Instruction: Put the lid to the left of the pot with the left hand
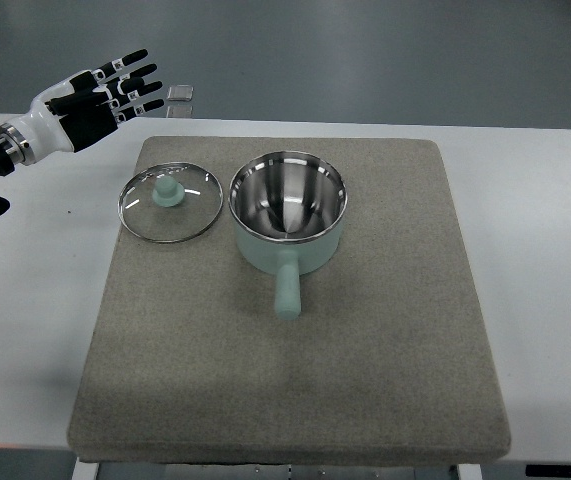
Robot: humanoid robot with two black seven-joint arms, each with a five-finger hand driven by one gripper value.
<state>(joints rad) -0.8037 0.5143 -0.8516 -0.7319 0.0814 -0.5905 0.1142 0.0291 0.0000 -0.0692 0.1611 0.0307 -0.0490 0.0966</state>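
A glass lid (pixel 170 202) with a steel rim and a pale green knob lies flat on the grey mat (pixel 295 380), just to the left of the pot (pixel 288 215) and very close to it; whether the two rims actually touch is hard to tell from this steep angle. The pot is mint green outside and polished steel inside (its stubby green handle points toward the near edge of the mat), and it stands open and upright. The mat covers most of a white table (pixel 545 250). The left hand (pixel 100 92) is up at the far left corner of the table, well apart from the lid, its black-and-white fingers stretched out and loosely spread, grasping nothing. A small pale square object (pixel 180 94) lies on the floor just beyond the table's far edge, near the fingertips.
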